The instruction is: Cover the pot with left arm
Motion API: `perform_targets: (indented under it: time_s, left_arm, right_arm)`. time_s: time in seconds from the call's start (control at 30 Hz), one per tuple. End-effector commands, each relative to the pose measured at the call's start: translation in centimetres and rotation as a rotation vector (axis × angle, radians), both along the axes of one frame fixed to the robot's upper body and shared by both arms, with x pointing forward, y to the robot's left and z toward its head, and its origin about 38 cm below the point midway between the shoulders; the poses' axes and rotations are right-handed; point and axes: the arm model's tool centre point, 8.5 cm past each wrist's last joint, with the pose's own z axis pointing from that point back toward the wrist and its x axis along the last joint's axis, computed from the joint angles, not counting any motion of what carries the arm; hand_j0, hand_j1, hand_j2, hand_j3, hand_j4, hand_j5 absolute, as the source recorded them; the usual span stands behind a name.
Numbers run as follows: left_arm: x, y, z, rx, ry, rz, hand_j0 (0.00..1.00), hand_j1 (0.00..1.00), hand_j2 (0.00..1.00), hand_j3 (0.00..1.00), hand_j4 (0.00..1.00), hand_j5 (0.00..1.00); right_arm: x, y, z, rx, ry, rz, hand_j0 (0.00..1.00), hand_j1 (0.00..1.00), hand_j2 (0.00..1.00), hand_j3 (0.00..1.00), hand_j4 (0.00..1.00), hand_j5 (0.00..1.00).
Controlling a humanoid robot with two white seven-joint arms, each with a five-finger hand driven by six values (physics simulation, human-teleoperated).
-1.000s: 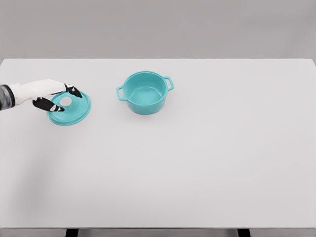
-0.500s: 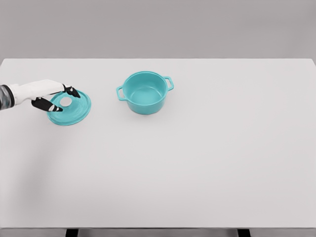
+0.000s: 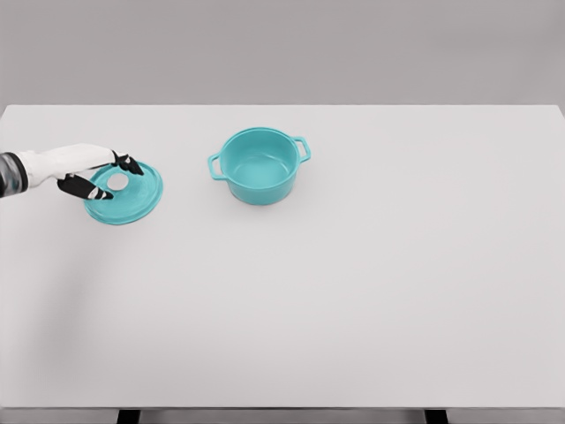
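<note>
While the left hand (image 3: pixel 97 177) seemingly pinches the lid's (image 3: pixel 125 193) knob on the worktop (image 3: pixel 353 291), well left of the open pot (image 3: pixel 259 165), it should lift level before crossing.

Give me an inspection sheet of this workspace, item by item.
Surface: white table, flat, bare across the right and front.
Job's things: teal pot upright and uncovered, nothing inside; teal lid lies on the table to the pot's left, apart from it.
Clutter: nothing seen.
Hands: left hand at the lid's left part, fingers either side of its white knob; a firm grasp cannot be confirmed. Right hand out of view.
Cables: nothing seen.
Surroundings: plain grey wall behind; dark table legs at the bottom edge.
</note>
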Motion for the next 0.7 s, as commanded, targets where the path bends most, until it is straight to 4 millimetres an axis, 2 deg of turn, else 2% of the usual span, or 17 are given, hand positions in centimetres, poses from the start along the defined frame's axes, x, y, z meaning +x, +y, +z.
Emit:
perform_targets:
  time_s: [0.0,0.33,0.67]
  left_arm:
    - [0.01,0.16,-0.04,-0.006,0.002,0.008,0.7,0.7,0.7,0.7,0.7,0.7]
    - [0.14,-0.13,-0.12,-0.005,0.002,0.005,0.7,0.7,0.7,0.7,0.7,0.7]
    - [0.06,0.44,-0.57,-0.004,0.017,0.022,0.7,0.7,0.7,0.7,0.7,0.7]
  right_arm:
    - [-0.03,0.01,0.0,0.0,0.001,0.0,1.0,1.0,1.0,1.0,1.0,1.0]
    - [0.02,0.0,0.0,0.0,-0.001,0.0,1.0,1.0,1.0,1.0,1.0,1.0]
    - [0.02,0.0,0.0,0.0,-0.001,0.0,1.0,1.0,1.0,1.0,1.0,1.0]
